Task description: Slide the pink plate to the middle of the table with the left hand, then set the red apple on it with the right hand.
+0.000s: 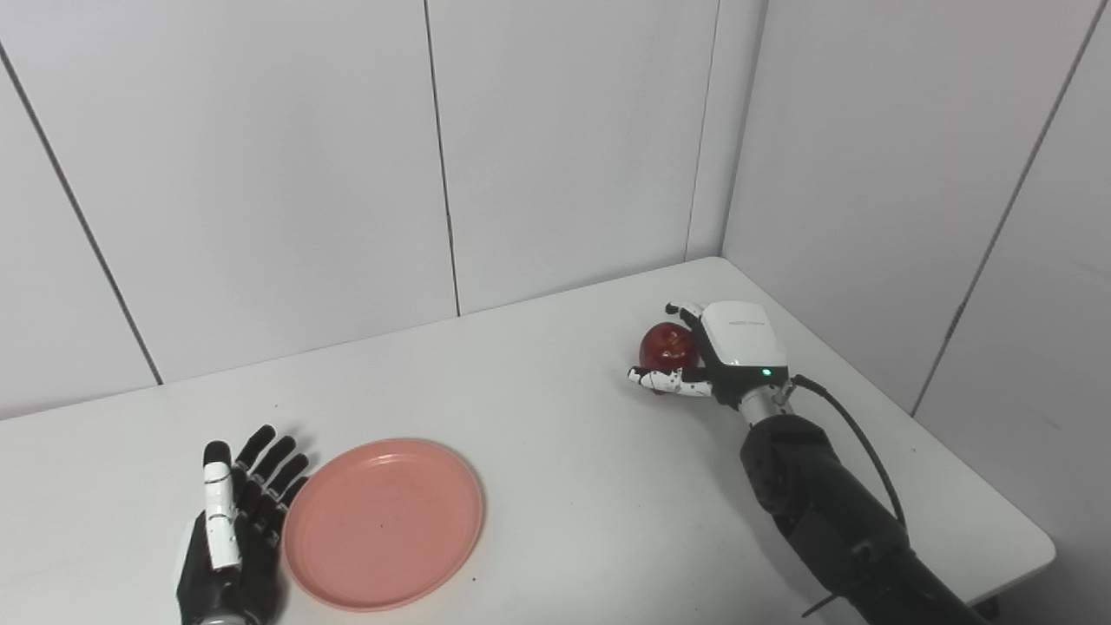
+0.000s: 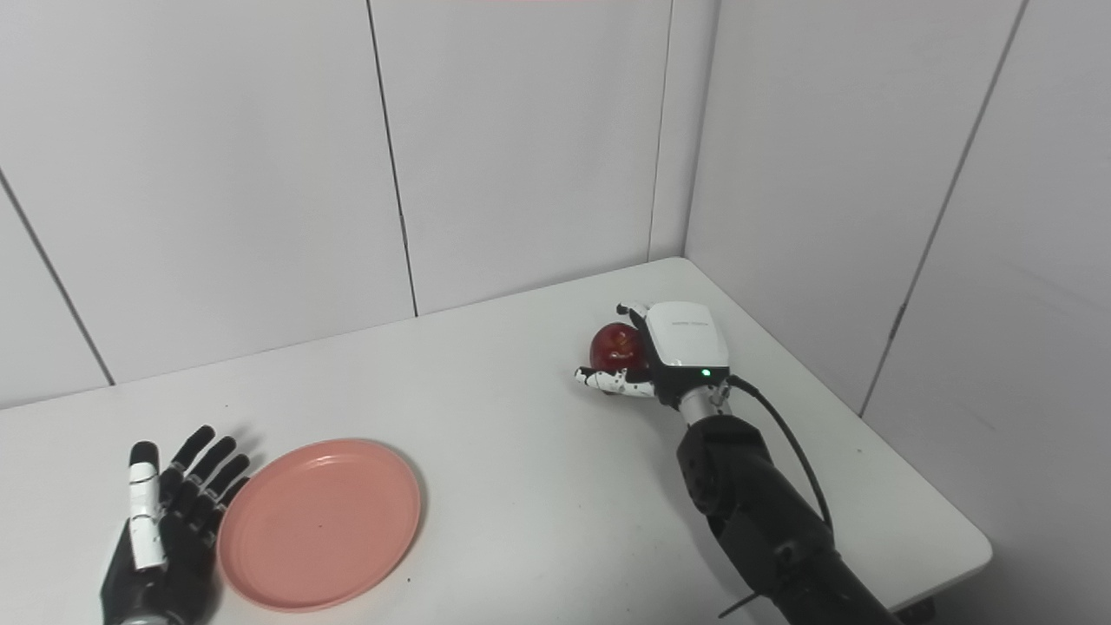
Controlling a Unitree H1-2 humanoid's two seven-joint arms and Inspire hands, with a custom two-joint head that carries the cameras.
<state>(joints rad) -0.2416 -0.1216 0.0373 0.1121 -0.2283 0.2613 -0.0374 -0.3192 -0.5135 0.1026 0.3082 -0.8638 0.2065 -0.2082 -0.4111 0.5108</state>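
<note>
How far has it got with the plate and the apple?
The pink plate lies left of the table's middle, empty, with the left hand open beside its left edge. In hand: the right hand is still open around the red apple at the far right. Left: carrying the apple over and setting it on the plate.

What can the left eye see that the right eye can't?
Only the left eye view: hardly anything extra; the pink plate just sits nearer the picture's middle.

Only the right eye view: a bit more wall on the right.

Both: the left hand lies open, fingers spread, right beside the plate's left rim. The right hand is still open around the red apple near the far right corner. The plate holds nothing.
</note>
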